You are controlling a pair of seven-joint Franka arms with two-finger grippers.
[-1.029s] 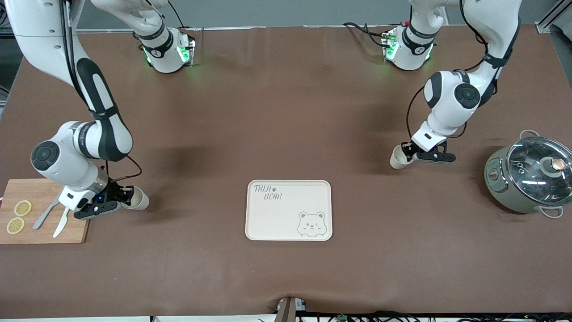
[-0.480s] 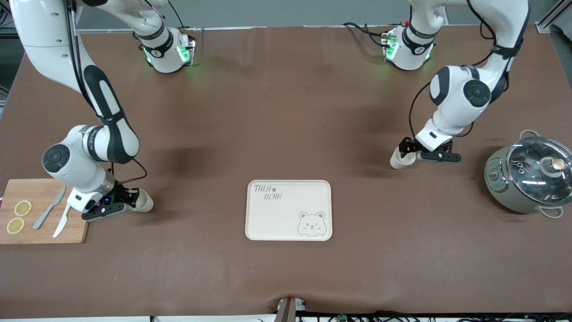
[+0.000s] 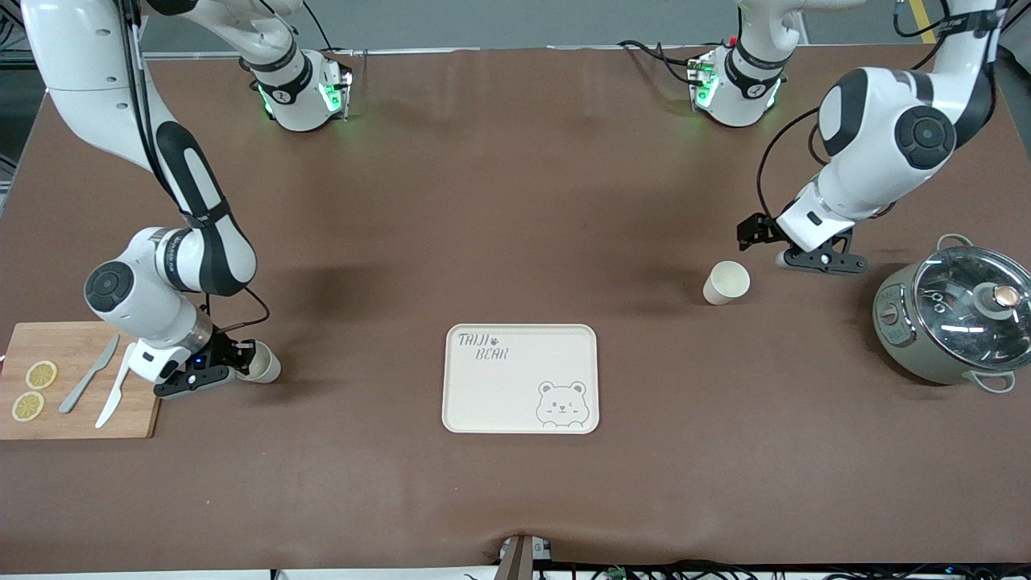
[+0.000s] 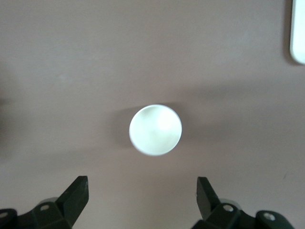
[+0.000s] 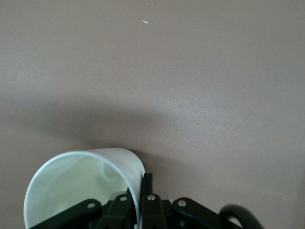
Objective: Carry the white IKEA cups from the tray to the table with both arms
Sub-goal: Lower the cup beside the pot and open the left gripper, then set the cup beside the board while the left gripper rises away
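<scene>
One white cup [image 3: 726,283] stands upright on the brown table, between the tray and the pot. My left gripper [image 3: 793,246] hangs open and empty above it, toward the pot. In the left wrist view the cup [image 4: 155,130] lies clear of the spread fingertips [image 4: 76,195]. My right gripper [image 3: 238,362] is shut on the wall of the second white cup [image 3: 261,364], low over the table beside the cutting board. In the right wrist view this cup [image 5: 81,186] has its rim pinched between the fingers [image 5: 147,188].
A cream bear-printed tray [image 3: 520,379] lies mid-table, nearer the front camera; its corner shows in the left wrist view [image 4: 299,33]. A grey pot with a glass lid [image 3: 954,314] stands at the left arm's end. A wooden board [image 3: 76,383] with cutlery and lemon slices lies at the right arm's end.
My left gripper let go of its cup, opened and rose away toward the pot; the cup stayed on the table. My right gripper shifted slightly toward the tray with its cup.
</scene>
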